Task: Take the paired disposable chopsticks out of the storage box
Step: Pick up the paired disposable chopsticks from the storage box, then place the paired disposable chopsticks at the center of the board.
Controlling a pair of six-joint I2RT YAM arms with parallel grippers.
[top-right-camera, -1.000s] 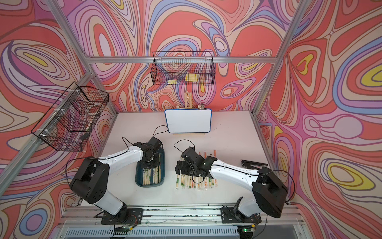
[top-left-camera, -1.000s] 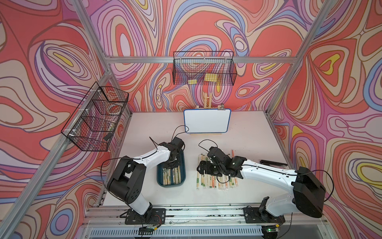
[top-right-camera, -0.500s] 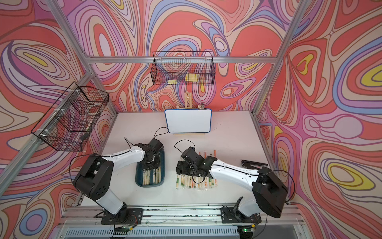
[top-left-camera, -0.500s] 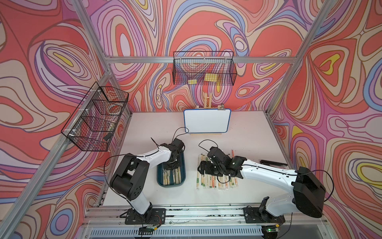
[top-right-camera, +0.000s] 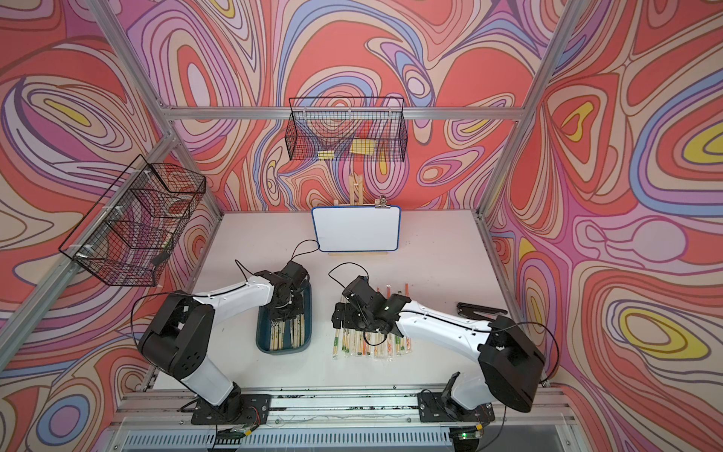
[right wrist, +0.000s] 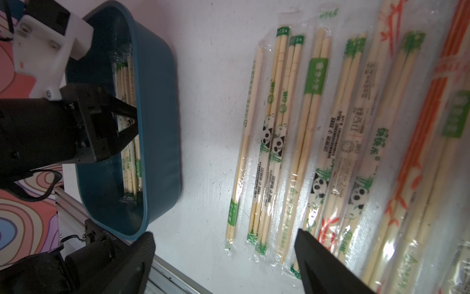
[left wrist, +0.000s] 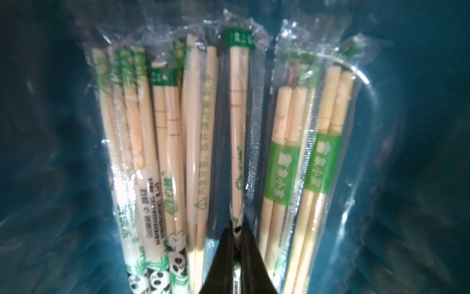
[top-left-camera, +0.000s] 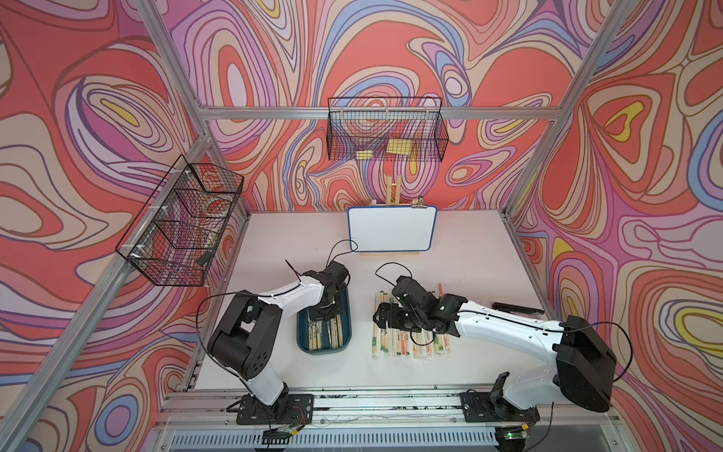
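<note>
Left gripper is sitting in the shallow, round-cornered dark teal plastic storage box in both top views, its tips hiding under its own body. Left wrist: its black fingers are pinching one glossy clear-sleeved pair of thin pale bamboo paired disposable chopsticks inside the box, neighbours blurring. Right wrist: the right gripper, jaws spread wide, is hovering over a row of sleeved pairs on the white table right of the box, some running off-frame.

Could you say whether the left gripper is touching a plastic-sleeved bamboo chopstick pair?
Touching. The left wrist view shows the left gripper, jaws shut, pinching one clear-sleeved pale bamboo chopstick pair.
</note>
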